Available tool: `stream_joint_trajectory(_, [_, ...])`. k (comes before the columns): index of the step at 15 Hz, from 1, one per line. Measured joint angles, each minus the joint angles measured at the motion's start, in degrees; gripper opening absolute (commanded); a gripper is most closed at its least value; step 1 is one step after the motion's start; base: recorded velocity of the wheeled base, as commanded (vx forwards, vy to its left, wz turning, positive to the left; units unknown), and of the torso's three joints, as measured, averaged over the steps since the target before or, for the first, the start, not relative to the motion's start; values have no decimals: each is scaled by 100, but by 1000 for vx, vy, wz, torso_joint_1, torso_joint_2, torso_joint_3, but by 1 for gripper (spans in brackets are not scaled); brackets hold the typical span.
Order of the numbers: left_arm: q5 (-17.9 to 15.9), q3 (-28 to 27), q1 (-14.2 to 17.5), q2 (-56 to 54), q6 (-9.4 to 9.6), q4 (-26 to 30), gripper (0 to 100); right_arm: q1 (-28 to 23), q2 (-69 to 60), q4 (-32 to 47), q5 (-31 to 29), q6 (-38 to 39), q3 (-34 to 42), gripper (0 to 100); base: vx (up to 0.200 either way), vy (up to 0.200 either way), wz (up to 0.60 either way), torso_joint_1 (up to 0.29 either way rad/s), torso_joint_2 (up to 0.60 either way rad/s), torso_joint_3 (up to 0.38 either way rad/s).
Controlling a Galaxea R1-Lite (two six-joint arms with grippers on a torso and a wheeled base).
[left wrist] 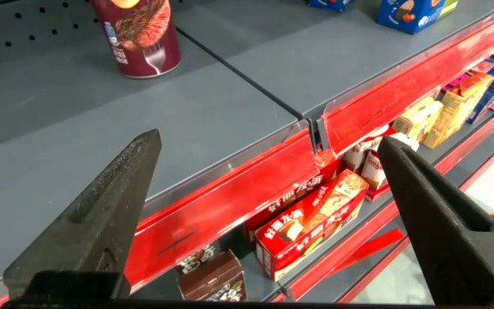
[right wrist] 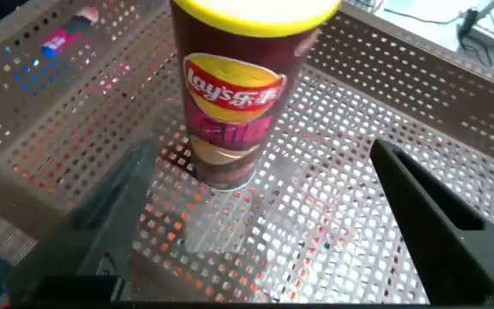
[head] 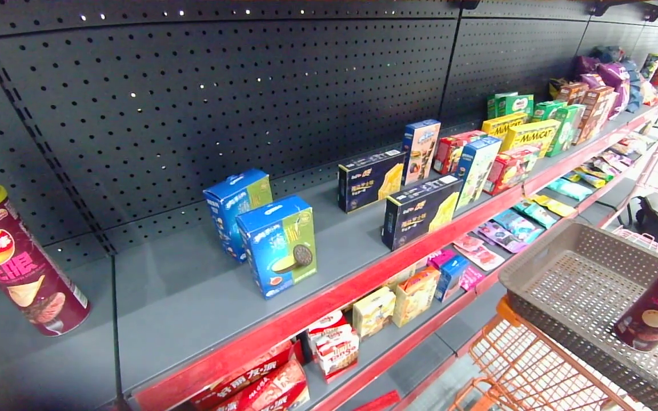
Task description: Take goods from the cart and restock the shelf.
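A grey shelf [head: 192,297] with a red lip runs under dark pegboard [head: 220,85]. At its left end the shelved can [head: 20,262] stands upright, and the left gripper [left wrist: 268,142] hangs spread and empty over the lip nearby. To the right, the basket can [head: 657,302] stands in the basket [head: 534,251] on the cart [head: 523,365]. The right gripper [right wrist: 262,154] is splayed just short of it, holding nothing. The can is probably light, stiff, slick and easily dented, so grip it gently mid-body.
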Motion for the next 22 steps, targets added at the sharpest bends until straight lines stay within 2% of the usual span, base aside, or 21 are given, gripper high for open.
stream_joint_trajectory(16, [0, 0, 0, 0, -1, 0, 100, -185, 857, -670, 995, -591, -268, 100, 0, 0, 0, 0, 0, 0])
stream_joint_trajectory(22, [0, 0, 0, 0, 0, 0, 100, -144, 1096, -775, 1048, -619, -411, 100, 0, 0, 0, 0, 0, 0])
